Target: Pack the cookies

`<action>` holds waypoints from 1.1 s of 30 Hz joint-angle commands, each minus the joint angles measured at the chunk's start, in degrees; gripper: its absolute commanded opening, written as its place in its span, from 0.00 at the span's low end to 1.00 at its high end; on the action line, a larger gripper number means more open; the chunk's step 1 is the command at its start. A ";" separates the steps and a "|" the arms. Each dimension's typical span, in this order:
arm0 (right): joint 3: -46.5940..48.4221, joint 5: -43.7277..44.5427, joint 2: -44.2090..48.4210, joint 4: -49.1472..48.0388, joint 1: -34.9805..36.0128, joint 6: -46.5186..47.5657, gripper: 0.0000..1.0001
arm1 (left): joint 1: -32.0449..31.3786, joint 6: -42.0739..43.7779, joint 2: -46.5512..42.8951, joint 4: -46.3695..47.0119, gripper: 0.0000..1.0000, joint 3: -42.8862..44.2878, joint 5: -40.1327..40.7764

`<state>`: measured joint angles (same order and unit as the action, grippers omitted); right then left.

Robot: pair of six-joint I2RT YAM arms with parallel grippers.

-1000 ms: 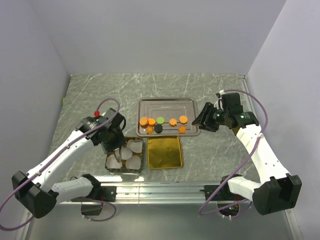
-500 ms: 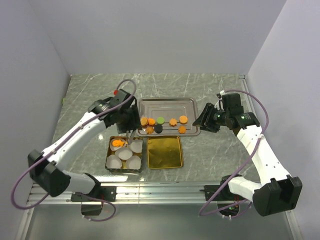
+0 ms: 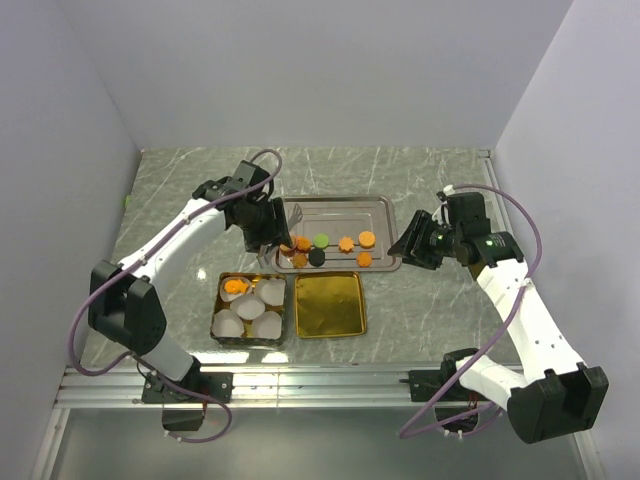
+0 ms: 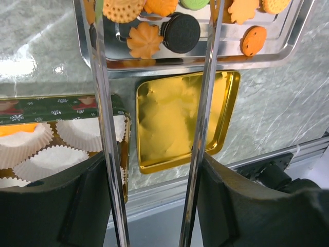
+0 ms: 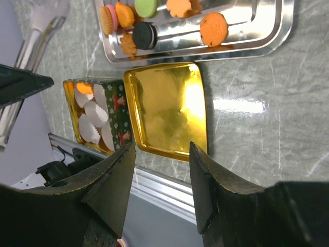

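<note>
Several cookies (image 3: 322,241) lie on a silver tray (image 3: 340,208): orange discs and flowers, one green, one black (image 4: 181,32), one pink-red (image 5: 110,15). One orange cookie (image 3: 236,287) sits in a paper cup in the green tin (image 3: 218,330). My left gripper (image 3: 262,222) is shut on metal tongs (image 4: 208,103) over the tray's left end. The blades stand apart with nothing seen between them, and their tips are cut off in the left wrist view. My right gripper (image 3: 408,243) is open and empty, just off the tray's right end.
The tin holds several white pleated paper cups (image 3: 258,310). A gold lid (image 3: 330,305) lies right of the tin, in front of the tray. The metal rail (image 3: 320,378) runs along the near table edge. Grey walls stand on three sides.
My left arm swung with the tongs from the tin up to the tray's left end. An orange cookie now lies in the tin's far-left cup. The right arm barely moved.
</note>
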<state>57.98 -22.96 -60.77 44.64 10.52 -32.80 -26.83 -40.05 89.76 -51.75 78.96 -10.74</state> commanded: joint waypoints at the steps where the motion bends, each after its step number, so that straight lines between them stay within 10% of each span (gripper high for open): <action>1: -0.23 0.81 0.92 -0.78 0.02 -0.51 0.54 | -0.07 2.52 0.68 -0.20 0.62 1.90 -2.00; 33: 2.40 0.64 -4.26 -0.08 0.02 0.63 0.54 | 0.37 2.52 6.40 4.55 0.59 -4.95 -3.84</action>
<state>57.80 -22.92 -64.49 44.69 10.52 -33.15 -26.63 -38.30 95.64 -48.66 73.82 -12.53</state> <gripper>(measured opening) 0.539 0.597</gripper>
